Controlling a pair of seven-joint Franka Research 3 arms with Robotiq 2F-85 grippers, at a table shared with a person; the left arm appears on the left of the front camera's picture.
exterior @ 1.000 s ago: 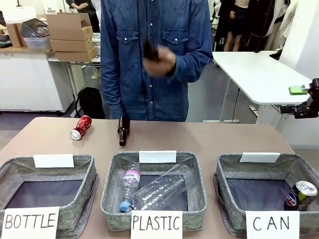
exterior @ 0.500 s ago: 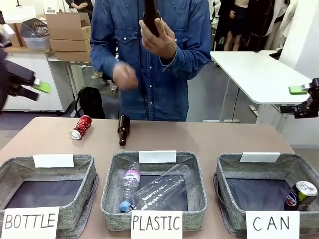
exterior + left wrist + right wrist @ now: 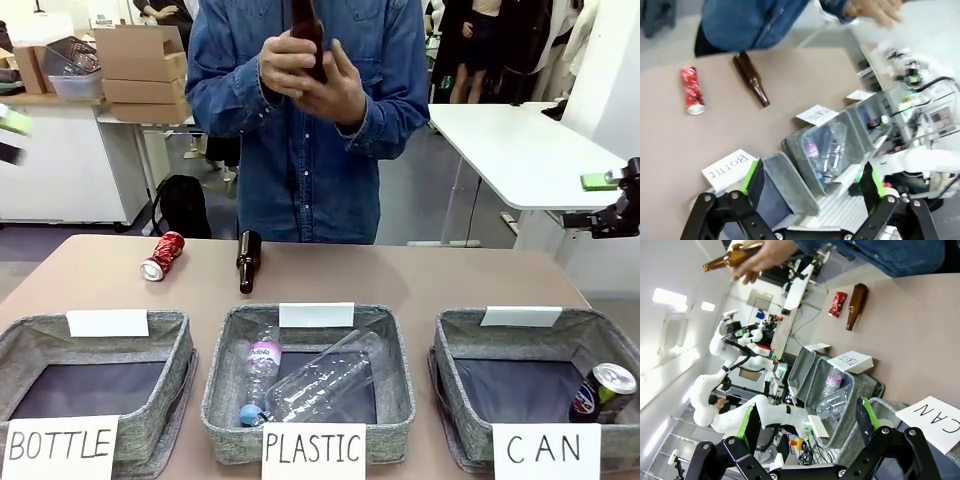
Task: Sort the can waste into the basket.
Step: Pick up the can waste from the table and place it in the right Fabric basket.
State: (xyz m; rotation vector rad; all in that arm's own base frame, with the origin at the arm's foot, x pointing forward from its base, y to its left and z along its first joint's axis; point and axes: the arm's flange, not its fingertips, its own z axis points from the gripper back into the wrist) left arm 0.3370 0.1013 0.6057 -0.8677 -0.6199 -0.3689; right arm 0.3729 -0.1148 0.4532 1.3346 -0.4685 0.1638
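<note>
The left gripper (image 3: 811, 172) and right gripper (image 3: 808, 412) are wide open and empty, as the red can (image 3: 162, 256) waits by the table's (image 3: 450, 280) far edge.

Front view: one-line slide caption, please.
Red can and brown bottle lie on the table; blue can sits in the CAN basket; a person holds another bottle.

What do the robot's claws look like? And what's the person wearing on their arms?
The left gripper and right gripper are black and chunky. Each has two fingers lined with bright green pads. The person wears a blue denim shirt with long sleeves.
</note>
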